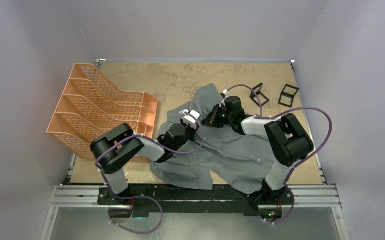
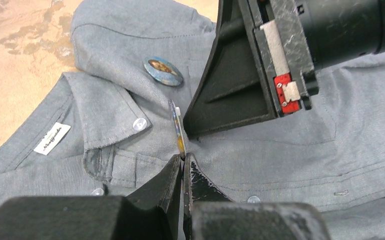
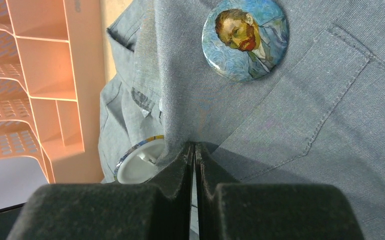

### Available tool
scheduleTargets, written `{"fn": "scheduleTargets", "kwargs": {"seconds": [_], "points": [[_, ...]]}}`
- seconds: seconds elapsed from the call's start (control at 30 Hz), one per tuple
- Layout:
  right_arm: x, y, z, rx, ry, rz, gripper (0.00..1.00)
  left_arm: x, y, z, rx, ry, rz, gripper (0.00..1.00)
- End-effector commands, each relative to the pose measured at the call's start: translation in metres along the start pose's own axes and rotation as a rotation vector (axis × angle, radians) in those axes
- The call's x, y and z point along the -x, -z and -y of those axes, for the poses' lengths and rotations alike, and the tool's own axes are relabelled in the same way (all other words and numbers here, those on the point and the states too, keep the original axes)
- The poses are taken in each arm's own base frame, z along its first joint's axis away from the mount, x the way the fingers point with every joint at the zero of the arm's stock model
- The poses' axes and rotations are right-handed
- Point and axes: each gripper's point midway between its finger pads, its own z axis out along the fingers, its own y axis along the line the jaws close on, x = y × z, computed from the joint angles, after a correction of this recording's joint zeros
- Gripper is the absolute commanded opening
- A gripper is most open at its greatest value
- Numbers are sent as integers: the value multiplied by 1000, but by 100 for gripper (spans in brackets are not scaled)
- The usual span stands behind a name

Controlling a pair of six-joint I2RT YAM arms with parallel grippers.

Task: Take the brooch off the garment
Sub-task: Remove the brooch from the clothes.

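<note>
Left gripper [image 2: 182, 160]: jaws are clenching on the rim of the brooch [image 2: 178, 129], which is standing edge-on just below the collar of the garment [image 1: 240, 150], beside a collar button. Right gripper [image 3: 194, 147]: jaws are pinching a fold of shirt cloth right next to that brooch, near the pocket edge; the two grippers are sitting almost tip to tip. The garment is lying mid-counter [image 1: 180, 80], its hem reaching the near edge. Bare counter is showing along the far side. Count: two pins, the gripped brooch and one portrait badge [image 3: 245, 39] lying flat on the cloth; one orange file rack [image 1: 95, 107] sitting close to the shirt's left side; two black frames [image 1: 257, 94] standing far right.
</note>
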Motion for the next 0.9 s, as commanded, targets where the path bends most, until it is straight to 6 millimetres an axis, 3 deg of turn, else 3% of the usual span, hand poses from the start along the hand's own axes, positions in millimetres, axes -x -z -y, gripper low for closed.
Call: {"fn": "scheduleTargets", "kwargs": {"seconds": [0.0, 0.13, 0.37, 0.5, 0.67, 0.87], "points": [[-2, -3, -5, 20, 32, -19, 5, 36, -2, 2, -8, 38, 140, 0], [-3, -4, -2, 5, 37, -21, 5, 35, -5, 1, 0, 41, 142, 0], [0, -4, -3, 5, 56, -11, 5, 7, -7, 4, -14, 45, 59, 0], [0, -4, -1, -4, 60, -5, 5, 5, -2, 3, -11, 54, 37, 16], [-1, -6, 0, -12, 75, -10, 6, 19, -2, -1, 22, 50, 12, 37], [-1, -8, 0, -22, 87, -13, 6, 29, -19, -13, 140, 25, -94, 42]]}}
